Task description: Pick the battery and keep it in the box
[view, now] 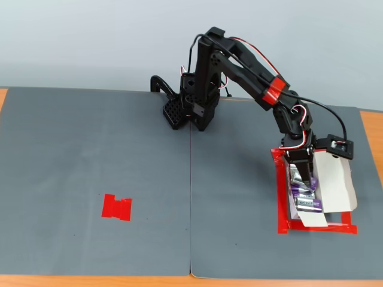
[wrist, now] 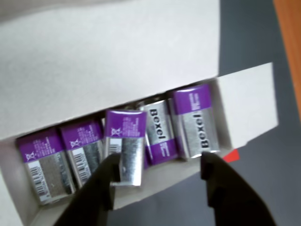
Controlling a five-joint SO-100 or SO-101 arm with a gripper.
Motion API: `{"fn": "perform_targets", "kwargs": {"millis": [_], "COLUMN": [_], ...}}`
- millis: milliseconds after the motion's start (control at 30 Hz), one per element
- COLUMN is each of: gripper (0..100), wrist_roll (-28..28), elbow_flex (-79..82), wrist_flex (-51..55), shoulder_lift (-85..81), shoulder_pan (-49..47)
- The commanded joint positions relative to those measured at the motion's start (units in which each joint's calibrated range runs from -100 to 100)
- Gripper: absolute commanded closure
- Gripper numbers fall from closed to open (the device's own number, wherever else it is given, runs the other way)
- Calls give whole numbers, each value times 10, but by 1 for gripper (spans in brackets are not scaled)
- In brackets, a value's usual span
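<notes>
In the wrist view the white box [wrist: 117, 61] lies open with its wide flap folded back. A row of purple and silver cells lies inside it. The battery [wrist: 126, 146] lies in the middle of the row, shifted a little toward the near wall, beside my left finger [wrist: 104, 181]. My gripper [wrist: 157, 172] is open over the box, and the right finger stands well clear of the battery. In the fixed view the gripper [view: 301, 179] points down into the box [view: 335, 182] at the right, and it hides some of the cells.
A red tape frame [view: 280, 197] surrounds the box; a corner of it shows in the wrist view [wrist: 231, 155]. A small red tape patch [view: 116, 207] lies on the grey mat at the left. The arm's base [view: 191, 107] stands at the back centre.
</notes>
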Motion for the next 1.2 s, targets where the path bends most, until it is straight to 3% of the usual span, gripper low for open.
{"fn": "perform_targets", "kwargs": {"millis": [0, 267, 500, 867, 1167], "gripper": [80, 81, 98, 98, 98], "wrist_roll": [-1, -2, -37, -84, -86], "elbow_flex": [-34, -16, 8, 18, 126], "wrist_flex": [0, 53, 149, 188, 183], "shoulder_lift": [-60, -148, -256, -419, -565], "shoulder_pan": [17, 66, 115, 246, 395]}}
